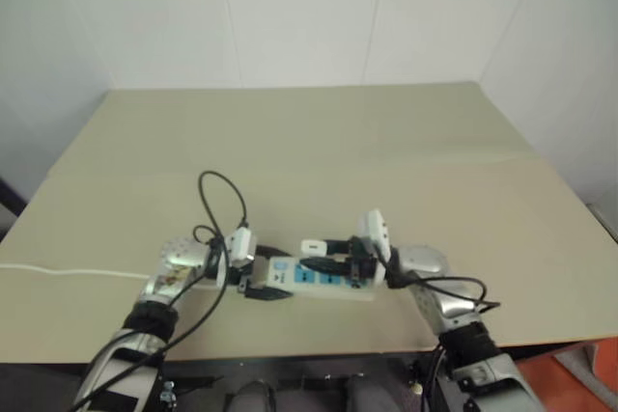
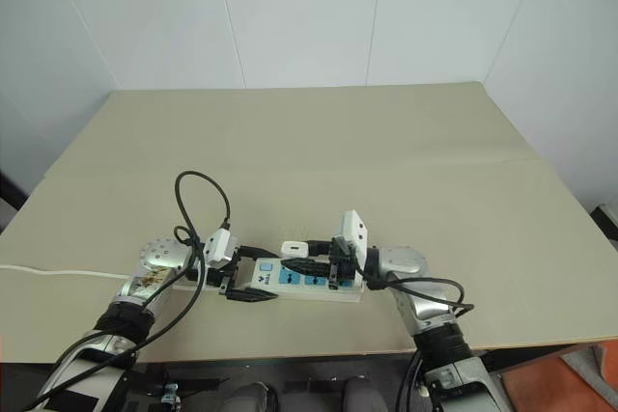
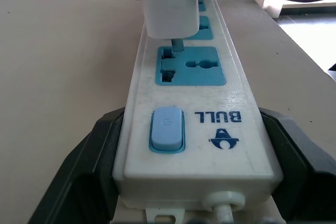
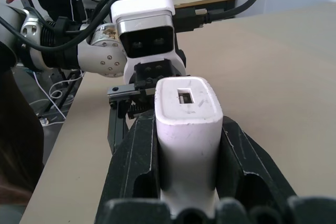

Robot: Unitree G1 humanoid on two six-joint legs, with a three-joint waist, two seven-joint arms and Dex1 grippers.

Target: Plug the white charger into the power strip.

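The counter point(image 2: 386, 151) is carrying the strip point(image 2: 304, 280) near its front edge, lying flat with its cord point(image 2: 58, 272) running off to the left. The left pincer point(image 2: 249, 277) is spread around the strip's switch end, one finger on each long side. The right pincer point(image 2: 311, 258) is pinching the charger point(image 4: 187, 124) above the strip. In the left wrist view, the charger's prongs are still above the strip, near the socket point(image 3: 190, 66) nearest the switch point(image 3: 167, 128).
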